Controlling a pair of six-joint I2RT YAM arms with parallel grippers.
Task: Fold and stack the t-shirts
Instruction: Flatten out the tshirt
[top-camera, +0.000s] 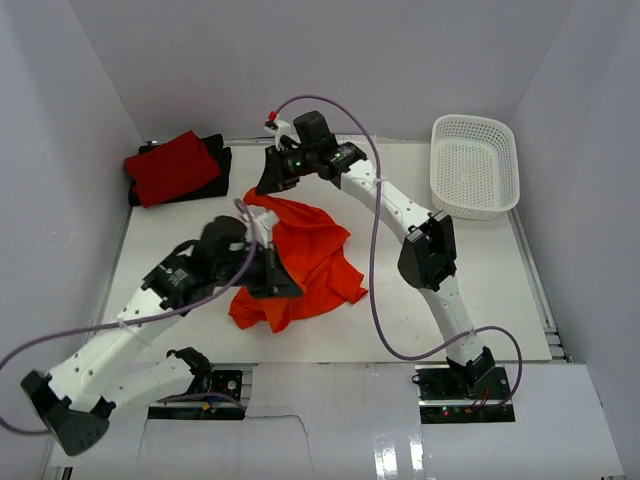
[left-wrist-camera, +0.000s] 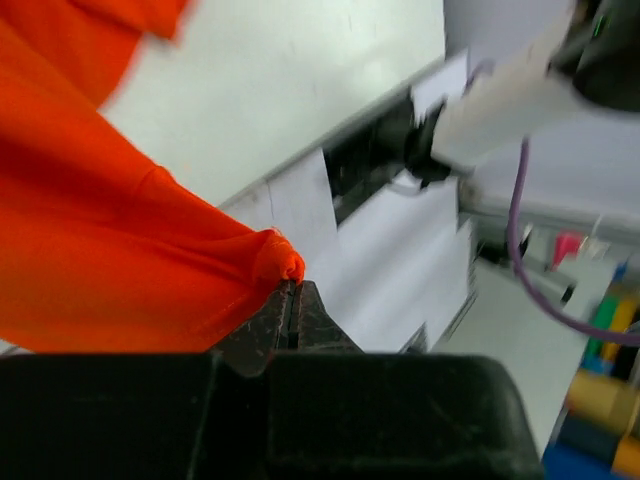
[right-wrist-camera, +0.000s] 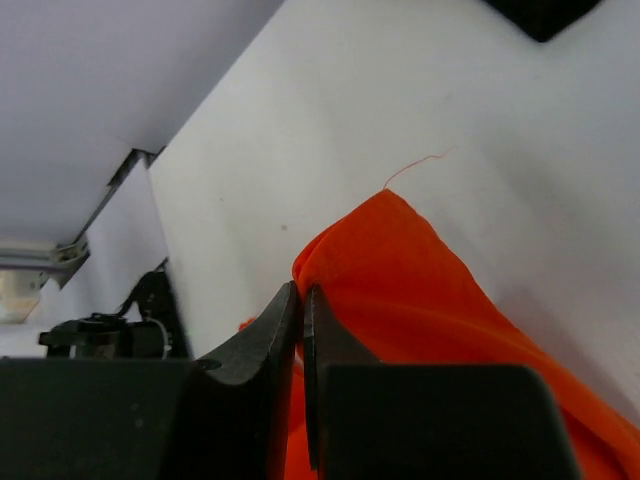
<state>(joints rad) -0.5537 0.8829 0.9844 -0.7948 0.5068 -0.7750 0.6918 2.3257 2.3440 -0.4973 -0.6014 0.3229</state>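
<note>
Your orange t-shirt (top-camera: 310, 255), limp and light, sits bunched in the middle of the worktop (top-camera: 510, 290). Both arms' jaws are clamped tight on its edge: right jaws at the far corner, left jaws nearer. Expect it to sag, so take hold at the hems.

The top view is bright and even, lit from overhead. Only soft, short shadows hug the orange t-shirt (top-camera: 315, 255), and glare streaks the glossy front panel (top-camera: 400, 450) at 6 o'clock. The left wrist view is smeared — motion blur, perhaps — worst toward 3 o'clock. The right wrist view is sharper, its near foreground black and underexposed.
</note>
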